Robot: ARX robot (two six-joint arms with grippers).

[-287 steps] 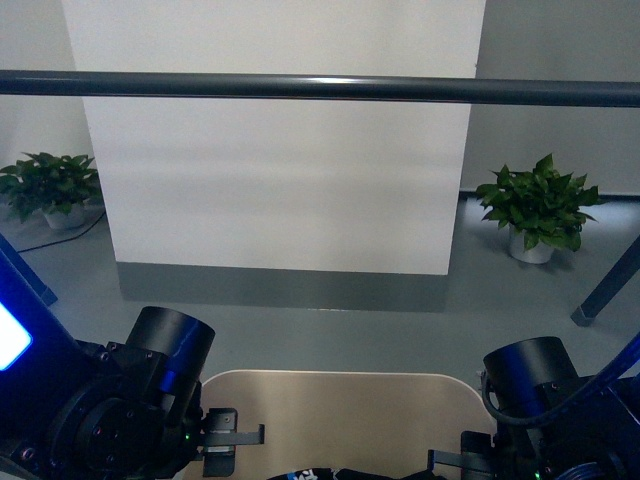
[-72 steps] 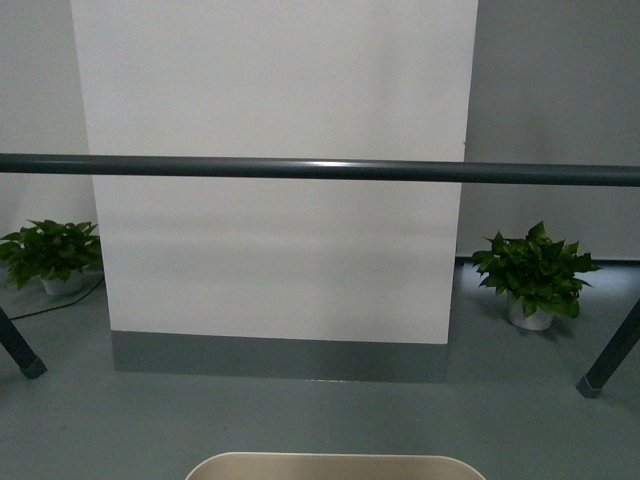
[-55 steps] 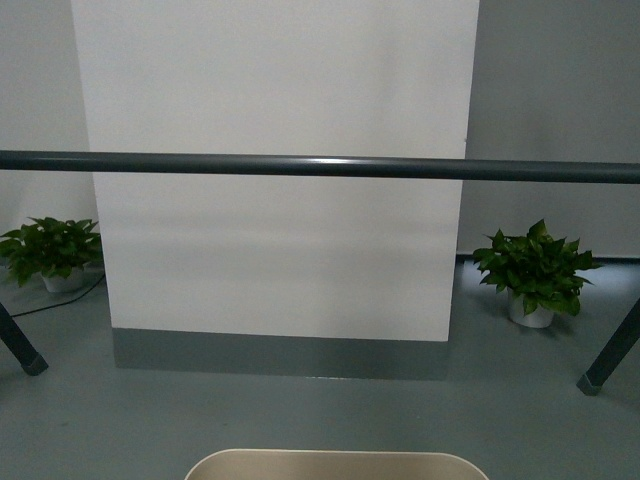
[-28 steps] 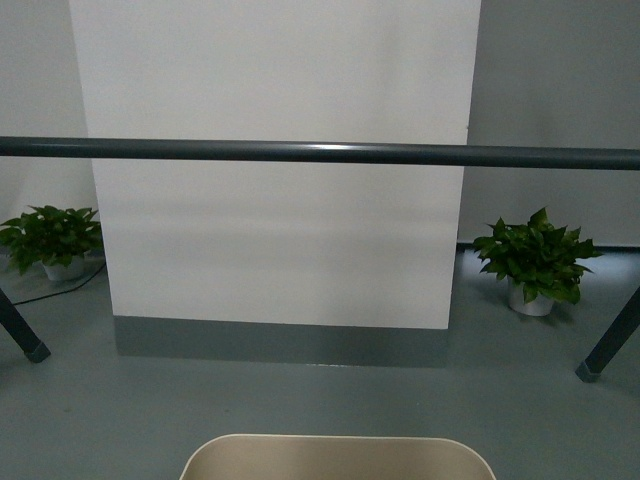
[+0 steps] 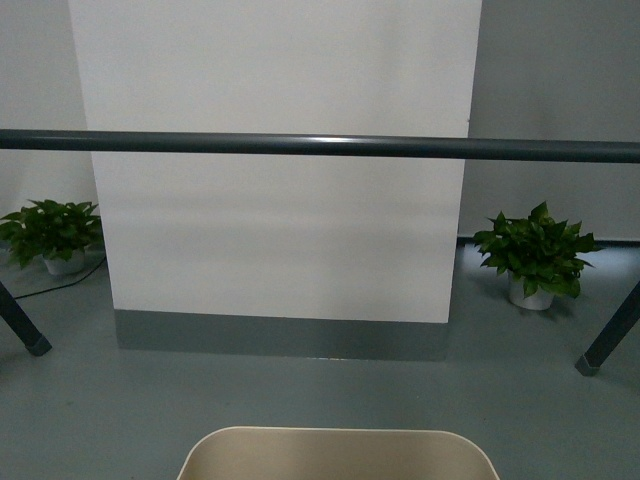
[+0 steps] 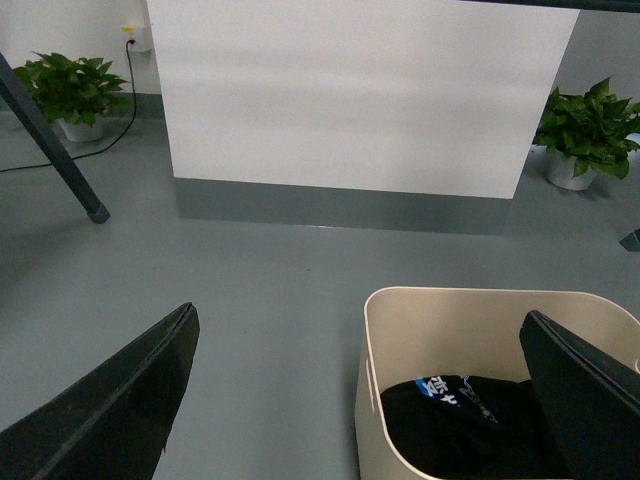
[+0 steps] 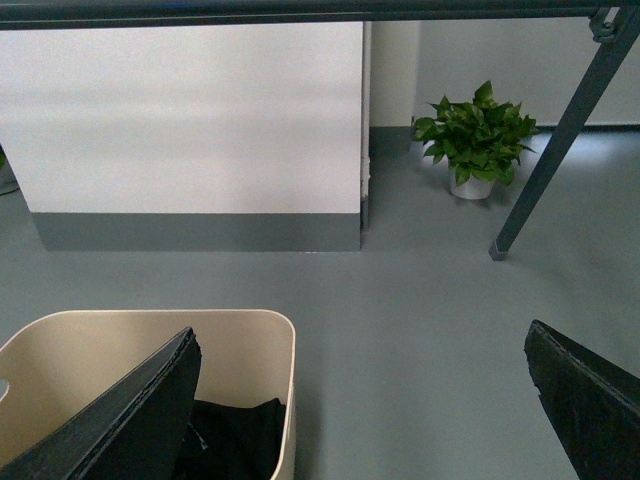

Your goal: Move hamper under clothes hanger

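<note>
Though smooth, beige hamper (image 6: 400,330), dark-filled.

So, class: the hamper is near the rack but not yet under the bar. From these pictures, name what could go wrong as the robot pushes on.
1. Both pincers, left and right, are open, with no finger inside the hamper, so it may slip or twist.
2. Pushed off line, it could end up off-centre under the clothes hanger or bump the rack leg.
3. Pushed too far, it may hit the white panel.
</note>
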